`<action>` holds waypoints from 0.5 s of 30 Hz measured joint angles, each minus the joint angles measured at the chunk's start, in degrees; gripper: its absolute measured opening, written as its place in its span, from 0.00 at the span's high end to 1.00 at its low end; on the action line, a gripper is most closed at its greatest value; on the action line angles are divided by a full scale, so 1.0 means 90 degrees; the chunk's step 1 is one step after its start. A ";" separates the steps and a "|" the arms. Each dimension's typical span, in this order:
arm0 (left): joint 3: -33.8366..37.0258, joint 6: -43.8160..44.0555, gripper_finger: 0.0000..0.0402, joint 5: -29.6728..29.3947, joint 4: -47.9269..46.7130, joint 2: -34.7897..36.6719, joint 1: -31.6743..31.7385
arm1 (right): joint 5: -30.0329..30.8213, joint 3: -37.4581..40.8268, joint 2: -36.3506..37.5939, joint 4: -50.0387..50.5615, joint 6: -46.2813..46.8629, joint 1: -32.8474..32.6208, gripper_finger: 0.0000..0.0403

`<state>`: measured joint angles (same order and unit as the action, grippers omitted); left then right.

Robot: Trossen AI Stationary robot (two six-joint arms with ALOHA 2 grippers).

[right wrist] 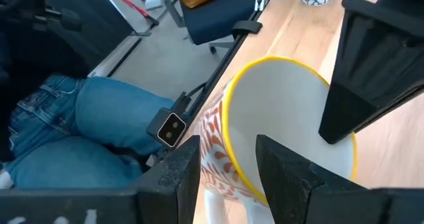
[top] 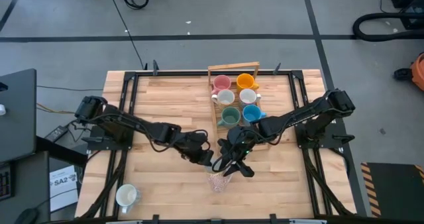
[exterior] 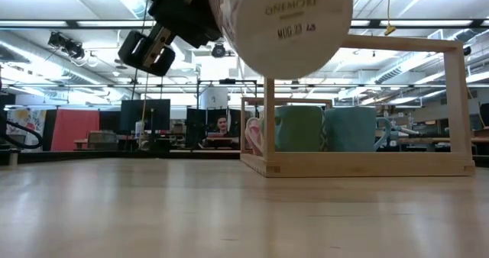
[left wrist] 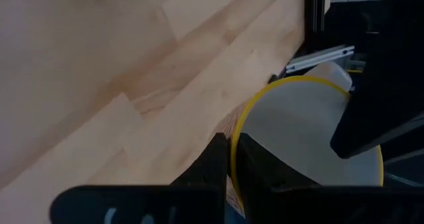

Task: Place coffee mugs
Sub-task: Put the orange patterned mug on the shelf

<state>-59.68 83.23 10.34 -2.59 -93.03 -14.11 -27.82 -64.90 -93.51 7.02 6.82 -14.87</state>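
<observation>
A mug with a red-patterned wall, yellow rim and white inside hangs tilted over the table's near middle. In the low view its base faces the camera, well above the wood. My left gripper is shut on it and my right gripper is part open around its wall, from opposite sides. A wooden rack at the far middle holds the pink, orange, green, blue and two white mugs. One more white mug stands on its base at the near left corner. My left gripper pinches the mug's yellow rim, one finger inside and one outside the wall. It comes slanting down from the table's left side. The mug is lifted clear and tilted. My right gripper straddles the mug's wall at the rim, on the side opposite my left gripper. One finger lies outside along the patterned wall, the other inside. It comes slanting down from the table's right. A white part shows low between the fingers.
The rack stands a short way behind the held mug, with bare wood in front of it. A person's legs in jeans are beside the table's near edge, and another person sits far behind the table.
</observation>
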 joint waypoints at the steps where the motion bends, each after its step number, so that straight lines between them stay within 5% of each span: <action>1: 0.0000 0.0028 0.95 0.0106 0.0016 0.0000 0.0024 | 0.0017 0.0000 0.0000 0.0001 -0.0050 -0.0004 0.62; 15: 0.0002 0.0259 0.94 0.0819 0.0204 0.0000 0.0410 | 0.0047 0.0007 -0.0002 -0.0094 -0.0280 -0.0010 0.63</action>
<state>-59.66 85.56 17.71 -0.75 -93.03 -10.42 -27.40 -64.84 -93.54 6.17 4.29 -14.96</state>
